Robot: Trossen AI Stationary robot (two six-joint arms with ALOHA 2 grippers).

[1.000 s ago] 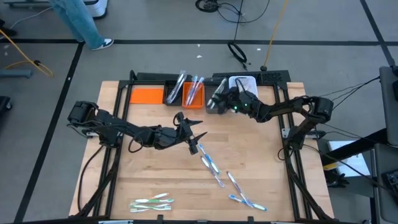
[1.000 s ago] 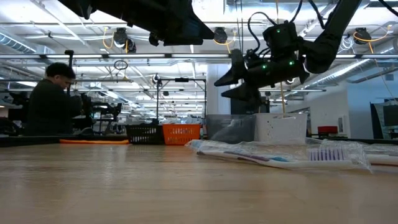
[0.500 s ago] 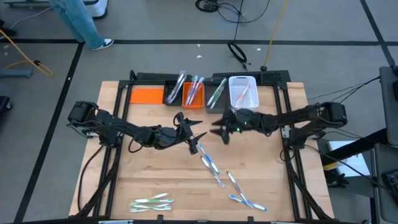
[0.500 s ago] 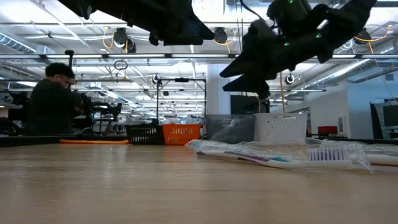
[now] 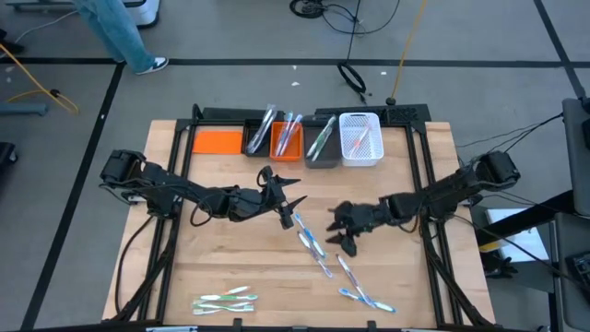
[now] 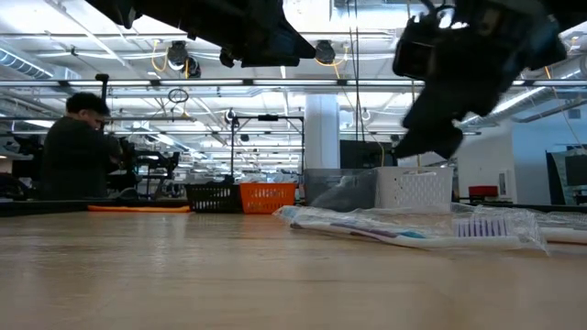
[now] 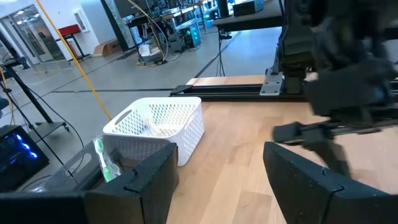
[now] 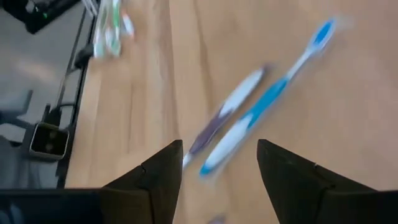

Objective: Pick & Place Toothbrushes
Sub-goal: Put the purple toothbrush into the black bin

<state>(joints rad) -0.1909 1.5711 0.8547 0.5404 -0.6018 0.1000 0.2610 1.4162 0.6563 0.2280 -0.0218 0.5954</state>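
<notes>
Several loose toothbrushes lie flat on the wooden table: a line of them [image 5: 311,242] runs from the table's middle toward its near right, and a green-accented cluster [image 5: 226,300] lies near the near edge. My right gripper [image 5: 341,231] is open and hovers just right of that line. In its wrist view the gripper [image 8: 217,168] looks down on a blue toothbrush [image 8: 267,106] and a purple-white one [image 8: 227,115]. My left gripper [image 5: 281,195] is open and held above the far end of the line. Its wrist view [image 7: 217,186] shows nothing between the fingers.
A row of containers stands along the far edge: a flat orange tray [image 5: 217,141], a black bin [image 5: 258,140], an orange bin [image 5: 287,138], a grey bin [image 5: 322,145] and a white basket [image 5: 360,138], most holding toothbrushes. A person stands beyond the table [image 6: 78,147]. Bare wood lies at the left.
My right gripper has swung from above the grey bin at the far edge toward the near edge. It has come down over the loose toothbrushes in the table's middle. The toothbrushes on the table have not moved.
</notes>
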